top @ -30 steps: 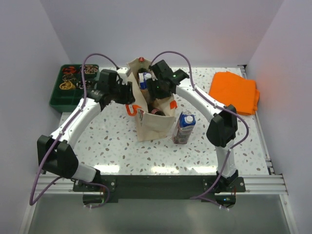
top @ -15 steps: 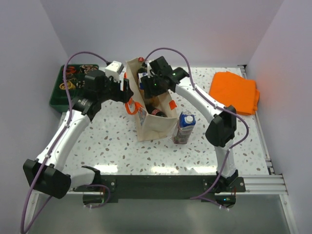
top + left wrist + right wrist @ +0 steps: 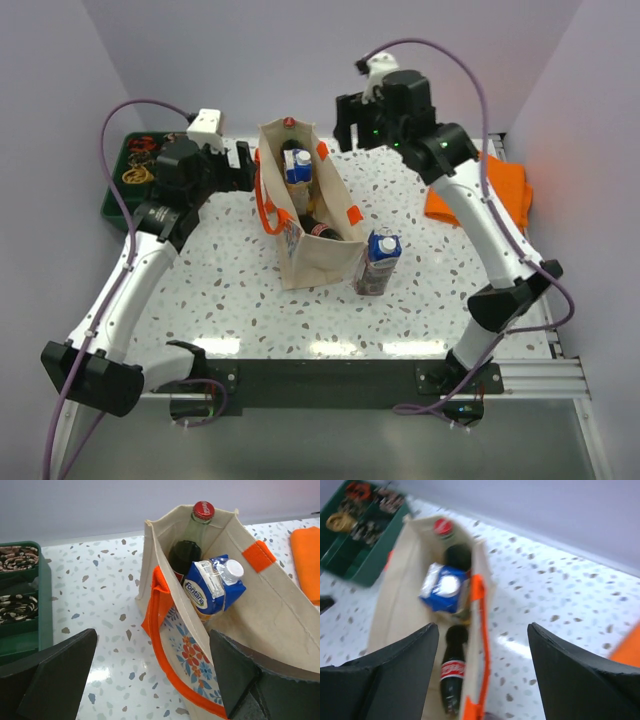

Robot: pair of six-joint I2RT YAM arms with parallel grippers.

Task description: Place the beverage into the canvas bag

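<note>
Up and back went the right gripper (image 3: 346, 122): half a second before, it hung over the mouth of the bag (image 3: 318, 258), and now it sat high at the back right, well apart from it. The left gripper (image 3: 243, 166) had pulled a little away from the bag's left side too. Both grippers were spread wide with nothing in them. Inside the bag I saw a blue carton (image 3: 210, 587), a bottle (image 3: 192, 540) standing at the far end, and a second bottle (image 3: 452, 677) lying low. One last carton (image 3: 378, 262) stood on the table (image 3: 220, 290), just beside the bag's front right corner, and I thought it was the next drink to go in. To do that well, I wanted the right gripper to come down from above, stay wide until a finger was on each side of the carton below its cap, and then squeeze softly, because carton walls bend. Then I would lift it higher than the rim before moving it over. The bag's rim is soft cloth and its orange handle (image 3: 162, 645) could snag, so a bump might tip it. I saw bare table between that carton and the orange cloth (image 3: 508, 178), which was good room to come in. The green tray (image 3: 118, 195) was far off on the left.
</note>
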